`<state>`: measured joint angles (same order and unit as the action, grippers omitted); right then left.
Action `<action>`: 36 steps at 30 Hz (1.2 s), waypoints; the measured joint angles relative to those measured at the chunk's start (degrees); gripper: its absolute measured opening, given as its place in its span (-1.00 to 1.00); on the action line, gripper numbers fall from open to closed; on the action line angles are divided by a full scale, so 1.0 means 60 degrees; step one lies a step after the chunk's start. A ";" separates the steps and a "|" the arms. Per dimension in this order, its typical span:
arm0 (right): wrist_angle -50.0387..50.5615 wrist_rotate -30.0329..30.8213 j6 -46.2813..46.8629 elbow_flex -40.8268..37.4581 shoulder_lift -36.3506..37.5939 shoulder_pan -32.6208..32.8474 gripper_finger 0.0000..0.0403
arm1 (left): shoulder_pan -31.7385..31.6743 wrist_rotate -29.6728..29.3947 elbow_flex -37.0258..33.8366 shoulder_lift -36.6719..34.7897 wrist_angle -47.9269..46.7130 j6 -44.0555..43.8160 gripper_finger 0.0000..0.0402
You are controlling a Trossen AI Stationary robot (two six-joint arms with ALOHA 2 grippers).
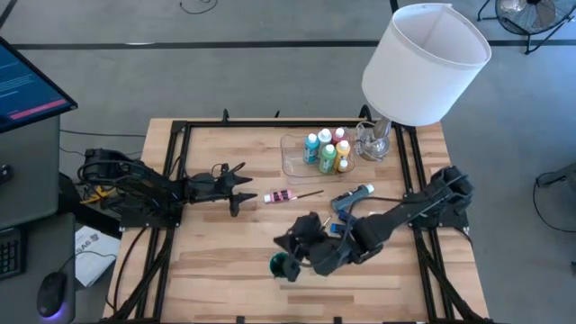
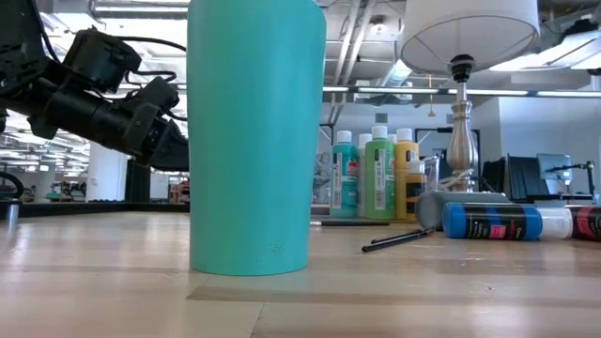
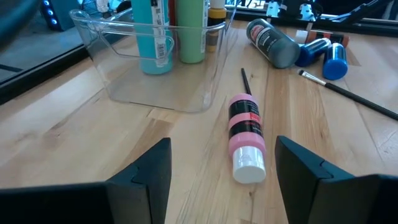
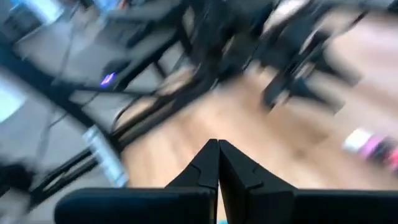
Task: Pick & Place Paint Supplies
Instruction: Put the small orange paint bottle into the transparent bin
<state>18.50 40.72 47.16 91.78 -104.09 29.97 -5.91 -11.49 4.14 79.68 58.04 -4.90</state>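
A pink white-capped paint bottle [image 3: 247, 140] lies on its side on the table. It is just ahead of my left gripper [image 3: 224, 152], which is open and touches nothing. A thin dark brush [image 1: 310, 193] lies beside the bottle. A blue bottle [image 1: 355, 195] lies on its side farther right, with a second brush [image 3: 348, 94] near it. Several bottles [image 1: 326, 153] stand upright in the clear tray [image 1: 295, 160]. My right gripper [image 4: 218, 163] is shut with nothing between its fingers. It is raised over the table's near middle, by a teal cup [image 1: 282, 264].
The teal cup [image 2: 249, 141] stands upright near the table's front edge. A lamp with a big white shade [image 1: 425, 61] stands at the far right corner, next to the tray. Bare wood lies between the cup and the pink bottle [image 1: 281, 196].
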 joint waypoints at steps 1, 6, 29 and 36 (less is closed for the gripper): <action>0.0186 -0.0629 0.0195 0.0072 -0.0004 -0.0079 -1.00 | 0.0000 0.0000 0.0000 0.0000 0.0000 0.0007 -0.07; 0.1433 -0.3605 0.1538 0.0785 -0.0004 -0.0454 -1.00 | 0.0000 0.0000 -0.0002 0.0000 0.0006 0.0075 -0.07; 1.1842 -0.6635 0.7848 0.0750 0.0377 -0.0043 -1.00 | -0.0025 0.0004 -0.0004 -0.0004 0.0095 0.0191 -0.07; 1.1912 -0.6637 0.8143 -0.0089 0.0816 -0.0043 -1.00 | -0.0025 0.0006 -0.0004 0.0000 0.0093 0.0175 -0.07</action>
<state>89.97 0.90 96.01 91.25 -99.20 29.71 -6.07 -11.45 4.12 79.68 58.60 -3.86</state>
